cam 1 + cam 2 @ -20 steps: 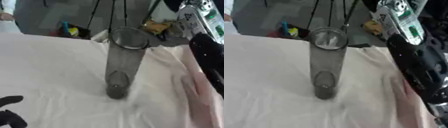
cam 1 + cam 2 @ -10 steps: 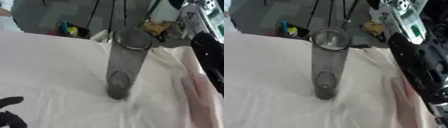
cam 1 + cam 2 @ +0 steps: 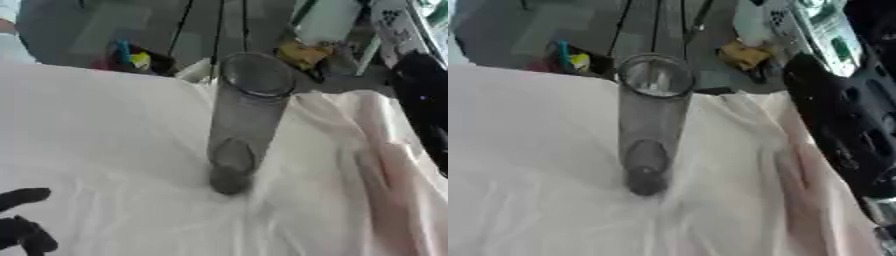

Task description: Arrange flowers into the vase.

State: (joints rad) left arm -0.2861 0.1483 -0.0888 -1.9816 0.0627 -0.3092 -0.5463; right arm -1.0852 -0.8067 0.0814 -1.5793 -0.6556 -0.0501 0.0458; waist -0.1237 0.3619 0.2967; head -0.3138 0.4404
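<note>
At the lower left corner of the left eye view, your left hand (image 3: 24, 225) shows only a few black fingers: they hover relaxed and spread above the cloth, holding nothing and touching nothing. Your right arm (image 3: 842, 125), a bulky black limb with moulded recesses, runs down the right side of the right eye view, but its hand lies outside both views, so you cannot tell how its fingers stand.

You have the tall cylindrical vase of smoky grey clear glass (image 3: 243, 120) standing upright near the middle of the table, its round open mouth facing up and its base pressed into the cloth. It is well apart from your left hand. Through its wall you see a darker oval patch low down; what that is cannot be made out.

You are working over a white wrinkled tablecloth (image 3: 96, 145), soft and creased around the vase's foot, with a pale pink fold (image 3: 815, 200) along the right side.
</note>
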